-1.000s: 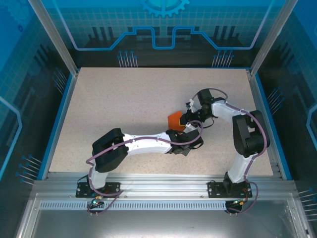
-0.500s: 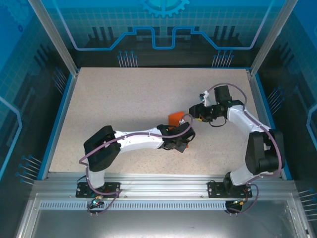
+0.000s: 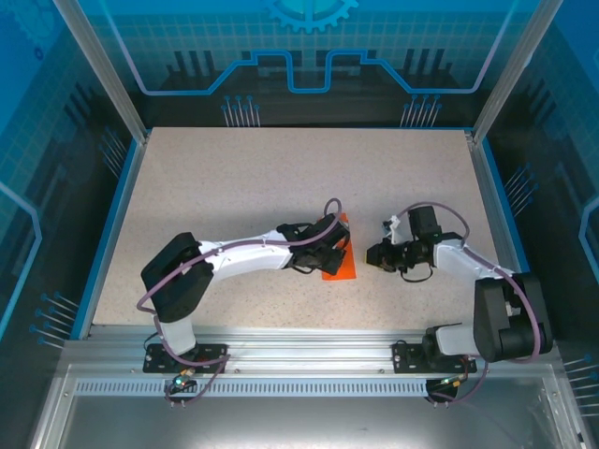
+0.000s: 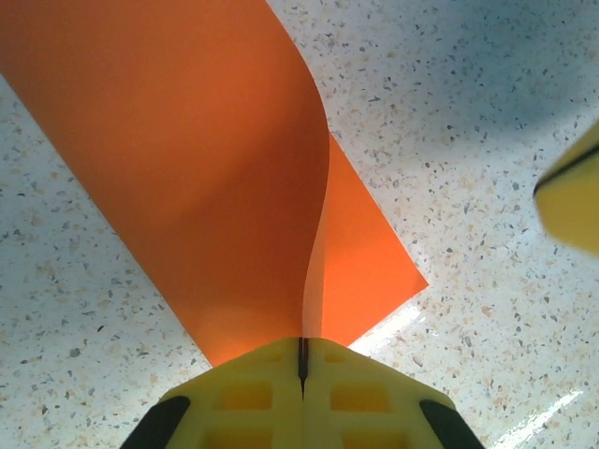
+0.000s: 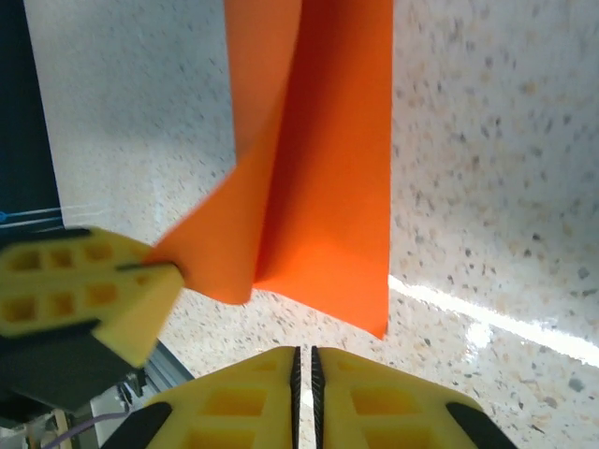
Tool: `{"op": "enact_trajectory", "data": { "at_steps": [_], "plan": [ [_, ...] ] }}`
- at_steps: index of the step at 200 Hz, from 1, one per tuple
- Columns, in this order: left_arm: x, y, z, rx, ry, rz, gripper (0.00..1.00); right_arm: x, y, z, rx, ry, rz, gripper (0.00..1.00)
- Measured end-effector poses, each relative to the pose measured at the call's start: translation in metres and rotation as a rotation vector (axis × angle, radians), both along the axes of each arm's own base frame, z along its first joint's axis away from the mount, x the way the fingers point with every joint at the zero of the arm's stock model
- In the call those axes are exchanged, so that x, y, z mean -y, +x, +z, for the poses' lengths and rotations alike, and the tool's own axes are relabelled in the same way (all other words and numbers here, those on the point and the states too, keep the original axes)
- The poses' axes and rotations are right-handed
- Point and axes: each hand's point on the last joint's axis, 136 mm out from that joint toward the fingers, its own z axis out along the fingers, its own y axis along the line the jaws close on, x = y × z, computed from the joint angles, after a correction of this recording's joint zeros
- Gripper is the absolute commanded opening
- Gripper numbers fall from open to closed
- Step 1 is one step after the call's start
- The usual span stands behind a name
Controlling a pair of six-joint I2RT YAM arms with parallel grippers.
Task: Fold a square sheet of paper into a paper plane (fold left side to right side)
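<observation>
Spanning the middle of the top view, the speckled desk [image 3: 234,187] carries the square sheet of paper [image 3: 343,268] just right of centre, partly folded with one flap lifted. The left hand [image 3: 333,247] is clenched on the lifted flap's edge, fingers pressed tight together. The right hand [image 3: 376,254], just right of the sheet, is closed on nothing, clear of the paper.

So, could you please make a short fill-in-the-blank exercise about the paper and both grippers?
1. The left gripper is shut on the ____ paper.
2. The right gripper is shut and holds ____.
3. Seen from above, the right gripper lies on the paper's ____ side.
Missing words: orange; nothing; right.
</observation>
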Motion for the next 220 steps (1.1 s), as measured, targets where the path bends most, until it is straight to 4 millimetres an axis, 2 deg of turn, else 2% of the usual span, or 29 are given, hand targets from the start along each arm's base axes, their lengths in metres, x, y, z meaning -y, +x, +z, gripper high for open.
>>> {"op": "enact_trajectory", "data": {
  "at_steps": [27,71,135,220],
  "plan": [
    [-0.004,0.003,-0.001,-0.004,0.003,0.003,0.03,-0.013,-0.014,-0.015,-0.033,-0.008,0.045,0.11],
    [-0.014,0.005,-0.004,-0.014,0.035,-0.003,0.04,-0.03,-0.02,-0.034,-0.061,-0.05,0.1,0.11],
    [-0.027,0.011,-0.009,-0.014,0.089,-0.022,0.06,-0.028,-0.014,-0.053,-0.087,-0.137,0.096,0.11],
    [-0.025,0.027,-0.013,0.004,0.12,-0.038,0.07,-0.025,-0.011,-0.054,-0.081,-0.178,0.097,0.11]
  ]
}}
